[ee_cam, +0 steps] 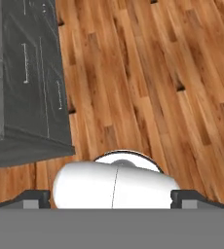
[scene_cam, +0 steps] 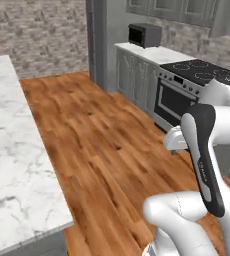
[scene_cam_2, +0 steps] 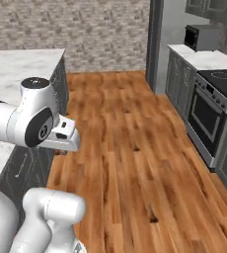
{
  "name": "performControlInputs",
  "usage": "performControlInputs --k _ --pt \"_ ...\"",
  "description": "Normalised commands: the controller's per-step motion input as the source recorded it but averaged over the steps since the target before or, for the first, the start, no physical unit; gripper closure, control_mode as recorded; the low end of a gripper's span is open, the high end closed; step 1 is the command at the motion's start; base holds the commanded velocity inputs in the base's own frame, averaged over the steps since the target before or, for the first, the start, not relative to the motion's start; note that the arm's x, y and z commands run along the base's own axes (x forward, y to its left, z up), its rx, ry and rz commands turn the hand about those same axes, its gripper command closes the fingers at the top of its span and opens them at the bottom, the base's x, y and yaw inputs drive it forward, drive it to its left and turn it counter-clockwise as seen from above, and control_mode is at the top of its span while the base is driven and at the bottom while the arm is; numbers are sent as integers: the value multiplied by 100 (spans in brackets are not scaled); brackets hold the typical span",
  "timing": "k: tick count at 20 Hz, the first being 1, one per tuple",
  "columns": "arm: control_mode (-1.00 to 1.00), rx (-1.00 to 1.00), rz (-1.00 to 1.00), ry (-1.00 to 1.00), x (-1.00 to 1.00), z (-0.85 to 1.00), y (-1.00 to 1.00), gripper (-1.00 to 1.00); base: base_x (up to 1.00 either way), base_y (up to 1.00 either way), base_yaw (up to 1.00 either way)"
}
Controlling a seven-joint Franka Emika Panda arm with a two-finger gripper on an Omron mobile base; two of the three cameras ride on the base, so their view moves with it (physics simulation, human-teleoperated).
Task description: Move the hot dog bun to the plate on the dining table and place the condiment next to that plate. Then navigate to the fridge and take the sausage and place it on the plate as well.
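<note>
Hand view: the pincer (ee_cam: 112, 197) points down at the brown wooden plank floor (ee_cam: 148, 82), its two small dark fingertips (ee_cam: 36, 198) set wide apart with nothing between them. To the left stands a dark grey cabinet side (ee_cam: 31, 82) under a white grey-veined marble worktop (scene_cam: 9, 150). That long marble worktop fills the near left of the left base view. Farther right stands a steel oven with black stovetop (scene_cam: 187, 85). A dark microwave (scene_cam: 144, 35) sits on the far white counter (scene_cam: 154, 52). Beside it rises the tall plain grey fridge (scene_cam: 99, 40).
</note>
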Motion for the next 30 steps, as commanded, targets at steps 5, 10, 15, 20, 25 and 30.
performControlInputs --k 5,10,15,20,25,30 --pt "100 0 0 0 0 0 0 -100 100 -100 8" --pt "100 0 0 0 0 0 0 -100 100 -44 4" --pt "100 0 0 0 0 0 0 -100 100 0 1" --pt "100 0 0 0 0 0 0 -100 100 18 -7" --pt "100 0 0 0 0 0 0 -100 100 14 -20" --pt "100 0 0 0 0 0 0 -100 100 25 -31"
